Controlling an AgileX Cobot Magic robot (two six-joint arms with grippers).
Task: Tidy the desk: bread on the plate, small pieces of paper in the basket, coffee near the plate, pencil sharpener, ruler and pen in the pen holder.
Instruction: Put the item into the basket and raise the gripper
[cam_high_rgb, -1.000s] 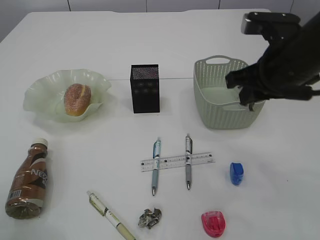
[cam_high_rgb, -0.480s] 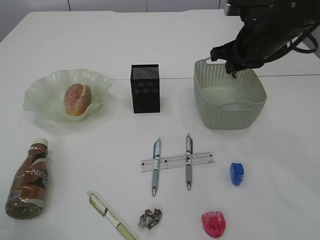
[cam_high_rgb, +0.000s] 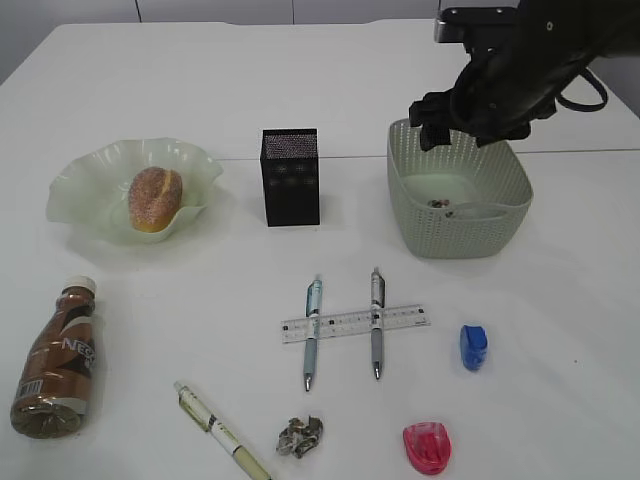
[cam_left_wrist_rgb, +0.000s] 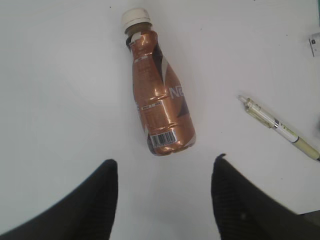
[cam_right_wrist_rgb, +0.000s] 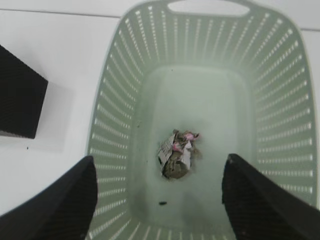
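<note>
The pale green basket (cam_high_rgb: 458, 215), with its perforated, woven-look plastic walls and cut-out handles, holds one crumpled scrap of paper (cam_right_wrist_rgb: 176, 155), grey with pink flecks, lying on its smooth floor. The right gripper (cam_high_rgb: 455, 128) hangs above the basket's far rim, its fingers spread wide and empty. The wavy, translucent plate (cam_high_rgb: 90, 185) cups the bread (cam_high_rgb: 155, 198), an oval bun with a speckled sugary crust. The pen holder (cam_high_rgb: 290, 176), a black mesh cup with square sides, stands between plate and basket; I cannot see inside it.

On the white desk (cam_high_rgb: 560, 320) the clear ruler (cam_high_rgb: 355, 323) lies flat under two upright-pointing pens, one bluish (cam_high_rgb: 312, 330), one grey (cam_high_rgb: 376, 320). A cream pen (cam_high_rgb: 220, 430) lies slanted near the front edge, beside another crumpled paper wad (cam_high_rgb: 300, 436). A blue sharpener (cam_high_rgb: 473, 346) and a glossy pink one (cam_high_rgb: 427, 446) sit to the right. The coffee (cam_high_rgb: 55, 360), a shiny brown bottle with a white cap, lies on its side at the front left, well apart from the plate. The left gripper (cam_left_wrist_rgb: 165, 200) hovers over it, its dark fingers parted, holding nothing.
</note>
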